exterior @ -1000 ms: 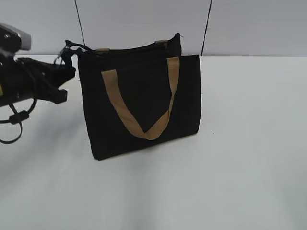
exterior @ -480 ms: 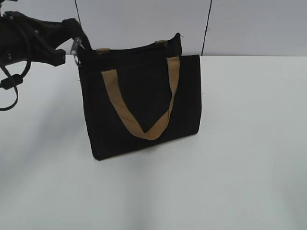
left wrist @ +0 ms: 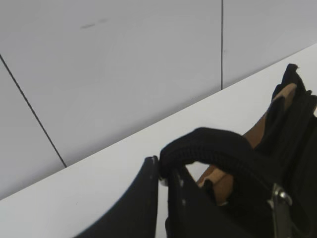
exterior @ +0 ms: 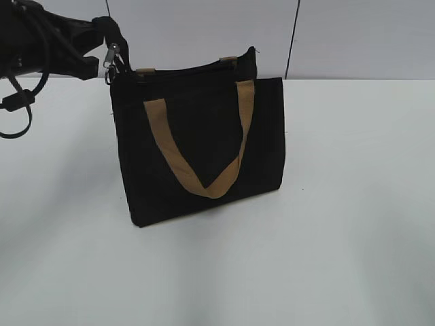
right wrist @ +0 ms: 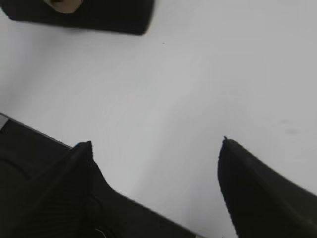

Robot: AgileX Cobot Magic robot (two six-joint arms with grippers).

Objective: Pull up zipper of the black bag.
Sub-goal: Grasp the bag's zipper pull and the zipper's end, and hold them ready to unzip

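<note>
1. The left gripper (exterior: 107,42) sits at the upper left corner of the black bag (exterior: 204,146), its two dark fingers (left wrist: 148,198) pressed close on a black fabric loop (left wrist: 208,148) that arches up from the bag's end — closed on that loop, as the left wrist view shows it.
2. A silvery metal clip (exterior: 111,58) hangs just under the gripper, touching the bag's top left corner; whether this is the pull of the zipper (exterior: 183,70) cannot be told.
3. The zipper runs as a thin dark line along the bag's top edge, from the gripper's corner toward the far right end.
4. The bag stands upright near the middle of the table, a tan strap handle (exterior: 197,149) hanging in a V down its front face.
5. The right gripper (right wrist: 156,183) hovers above bare tabletop with its fingers spread wide apart and nothing between them; a corner of the bag shows at the top of that view.
6. The white table (exterior: 340,238) is plain and smooth; behind it stands a pale grey panelled wall (exterior: 204,27) with thin dark seams.
7. Against the frame of a second ago, the left arm has risen from level with the bag's upper side to above its corner — the bag itself stands as it did.
</note>
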